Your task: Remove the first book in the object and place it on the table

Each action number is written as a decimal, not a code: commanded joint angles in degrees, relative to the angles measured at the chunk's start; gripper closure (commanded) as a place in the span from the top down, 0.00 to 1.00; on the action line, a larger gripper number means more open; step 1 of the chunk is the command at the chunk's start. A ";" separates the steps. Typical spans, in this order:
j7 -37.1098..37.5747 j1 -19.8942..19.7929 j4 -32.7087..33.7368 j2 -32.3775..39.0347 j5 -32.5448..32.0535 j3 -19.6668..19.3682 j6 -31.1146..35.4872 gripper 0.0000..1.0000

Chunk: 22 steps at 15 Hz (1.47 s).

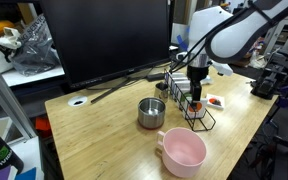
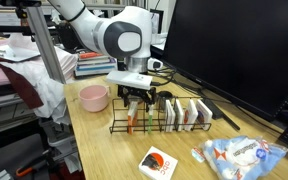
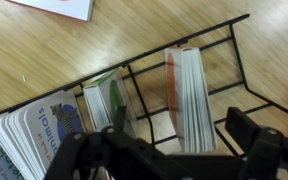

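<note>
Gripper (image 2: 136, 104) poised over one end of the wire rack (image 2: 154, 124) — jaws pointing down, wide apart.
An orange-edged book (image 2: 132, 122) stands just below the jaws; the white book (image 2: 159, 162) lies flat on the table (image 2: 104, 152), camera-side of them — well apart.

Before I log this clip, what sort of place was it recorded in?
Probably a lab or office: a large dark monitor stands at the back of the light wooden table, and stacked papers sit beside the robot arm.
</note>
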 commanded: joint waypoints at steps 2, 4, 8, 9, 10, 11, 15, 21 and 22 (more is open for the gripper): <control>1.16 -1.59 2.64 2.99 -3.11 1.77 -0.20 0.87; 1.12 -1.78 3.05 3.66 -3.62 1.93 -0.33 0.66; 1.13 -2.12 3.39 4.41 -4.04 1.97 -0.66 0.38; 1.12 -2.13 3.48 4.43 -4.19 2.00 -0.73 0.31; 1.15 -2.11 3.52 4.35 -4.35 2.00 -0.82 0.24; 1.14 -2.09 3.56 4.17 -4.46 2.03 -0.91 0.16; 2.89 -1.59 3.31 2.47 -6.10 1.44 -1.97 0.00; 9.06 -0.94 -0.04 -5.45 -9.25 1.14 -2.75 0.04; 10.42 -0.72 -1.25 -7.67 -9.12 1.47 -2.78 0.04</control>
